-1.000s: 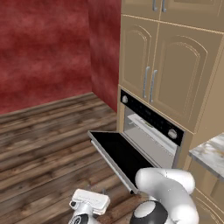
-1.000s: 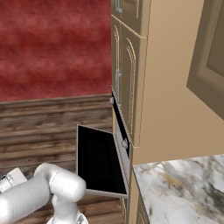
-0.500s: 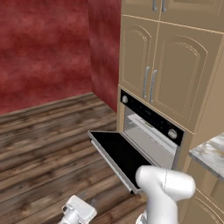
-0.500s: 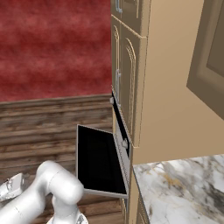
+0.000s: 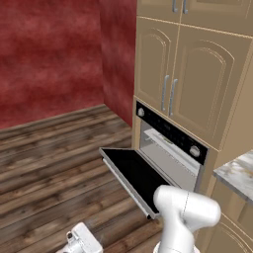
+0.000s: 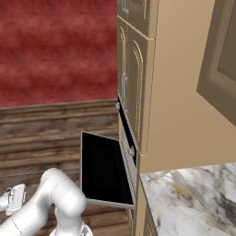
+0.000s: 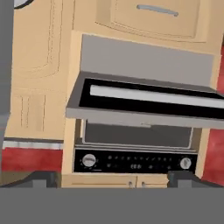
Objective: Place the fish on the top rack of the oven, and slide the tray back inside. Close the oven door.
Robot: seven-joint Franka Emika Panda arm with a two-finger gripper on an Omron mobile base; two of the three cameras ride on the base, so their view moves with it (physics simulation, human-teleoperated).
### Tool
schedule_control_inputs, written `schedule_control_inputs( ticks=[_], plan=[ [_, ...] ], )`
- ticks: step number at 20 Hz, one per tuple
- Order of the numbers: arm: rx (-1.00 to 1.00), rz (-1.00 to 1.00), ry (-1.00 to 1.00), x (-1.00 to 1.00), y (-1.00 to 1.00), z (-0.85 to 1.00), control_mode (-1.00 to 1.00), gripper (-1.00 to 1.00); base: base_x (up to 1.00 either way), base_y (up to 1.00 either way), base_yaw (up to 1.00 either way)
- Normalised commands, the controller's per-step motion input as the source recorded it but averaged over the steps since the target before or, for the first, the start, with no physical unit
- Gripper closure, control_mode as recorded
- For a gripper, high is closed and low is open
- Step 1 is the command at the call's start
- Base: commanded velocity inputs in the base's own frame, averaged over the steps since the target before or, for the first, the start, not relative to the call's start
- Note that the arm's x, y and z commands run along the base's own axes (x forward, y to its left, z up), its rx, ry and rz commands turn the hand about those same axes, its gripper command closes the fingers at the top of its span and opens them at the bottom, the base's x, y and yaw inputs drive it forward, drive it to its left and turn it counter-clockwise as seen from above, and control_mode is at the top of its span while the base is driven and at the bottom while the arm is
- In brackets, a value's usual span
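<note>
oven door (image 5: 134, 175): i see it partly open, tilted up.
gripper (image 5: 79, 242): low near the floor; can't tell its state.
next: i'd rise under the door's edge, push squarely.

Dark red textured walls (image 5: 54, 54) at the far side, meeting in a corner. Brown wood-plank floor (image 5: 44, 168) spread across the near left. Tall tan cabinetry (image 5: 197, 74) with arched panel doors and slim silver handles on the right. Grey-veined marble counter (image 6: 193, 198) at near right.
</note>
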Motion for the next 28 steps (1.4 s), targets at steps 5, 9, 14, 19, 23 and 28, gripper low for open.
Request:
schedule_control_inputs(
  ticks=[5,9,14,19,23,28],
  plan=[
    [0.25,0.01,-0.21,0.25,-0.15,-0.24,-1.0,-1.0,0.0,0.0,0.0],
    [0.2,0.01,-0.04,0.49,-0.26,0.14,-1.0,-1.0,0.0,0.0,0.0],
    [0.14,0.02,0.0,0.6,-0.26,0.12,-1.0,-1.0,0.0,0.0,0.0],
    [0.1,0.04,0.0,0.56,-0.21,-0.35,-1.0,-1.0,0.0,0.0,0.0],
    [0.09,0.04,0.0,0.49,-0.06,-0.97,-1.0,-1.0,0.0,0.0,0.0],
    [0.04,0.0,0.0,0.48,0.0,-0.65,-1.0,-1.0,0.0,0.0,0.0]
  ],
)
